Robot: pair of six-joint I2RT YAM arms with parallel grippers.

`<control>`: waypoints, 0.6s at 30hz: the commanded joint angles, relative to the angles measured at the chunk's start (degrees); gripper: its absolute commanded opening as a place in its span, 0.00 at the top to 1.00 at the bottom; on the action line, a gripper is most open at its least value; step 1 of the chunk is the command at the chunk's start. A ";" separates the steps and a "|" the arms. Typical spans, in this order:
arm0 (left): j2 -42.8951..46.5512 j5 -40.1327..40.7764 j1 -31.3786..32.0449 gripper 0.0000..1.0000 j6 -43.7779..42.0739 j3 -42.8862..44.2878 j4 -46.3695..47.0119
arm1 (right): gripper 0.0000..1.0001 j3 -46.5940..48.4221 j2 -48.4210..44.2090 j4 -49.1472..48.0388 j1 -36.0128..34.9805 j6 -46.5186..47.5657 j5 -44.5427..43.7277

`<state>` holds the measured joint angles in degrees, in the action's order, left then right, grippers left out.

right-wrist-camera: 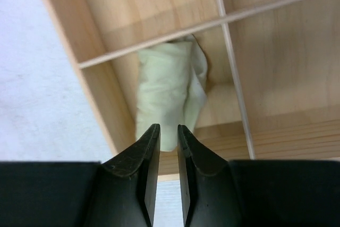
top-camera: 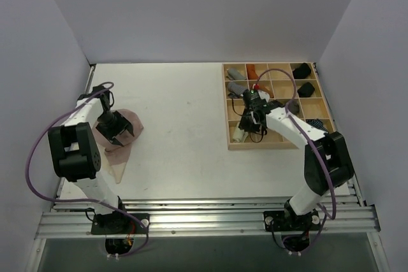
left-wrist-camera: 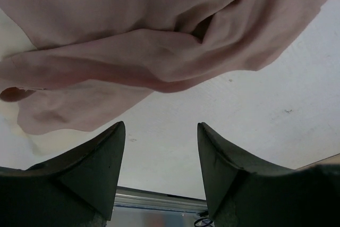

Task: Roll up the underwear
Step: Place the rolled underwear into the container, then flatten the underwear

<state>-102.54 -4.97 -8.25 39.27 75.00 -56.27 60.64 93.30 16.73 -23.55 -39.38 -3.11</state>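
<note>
The left gripper [left-wrist-camera: 161, 171] gaped wide over the pink briefs [top-camera: 125, 133] lying rumpled on the white table [top-camera: 185, 125]; the right gripper [right-wrist-camera: 164, 155] – jaws nearly together, gripping nothing – hung over the pale roll [right-wrist-camera: 170, 94] in the tray [top-camera: 233, 144], its near end showing – grey walls around

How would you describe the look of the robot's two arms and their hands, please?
Both arms have white links with chunky black joint housings, on black bases bolted to a ribbed aluminium rail. A purple cable loops loosely along each arm. The left hand and right hand are black, each with two matte, wedge-shaped fingers tapering to the tips.
</note>
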 commanded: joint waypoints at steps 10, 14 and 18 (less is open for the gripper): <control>-5.47 -4.78 4.29 0.39 -1.30 -5.22 7.58 | 0.81 20.13 -6.64 12.01 0.17 3.34 2.50; -8.37 -5.66 15.68 0.40 0.72 -3.64 8.54 | 0.80 18.03 -8.30 10.34 -0.53 4.66 1.97; -9.52 -4.79 23.17 0.43 3.44 1.54 4.97 | 0.79 16.61 -7.52 7.45 -0.88 6.67 6.24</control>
<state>-110.39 -8.80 9.47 40.01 72.93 -52.10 78.19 86.21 24.32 -23.75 -35.48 -0.99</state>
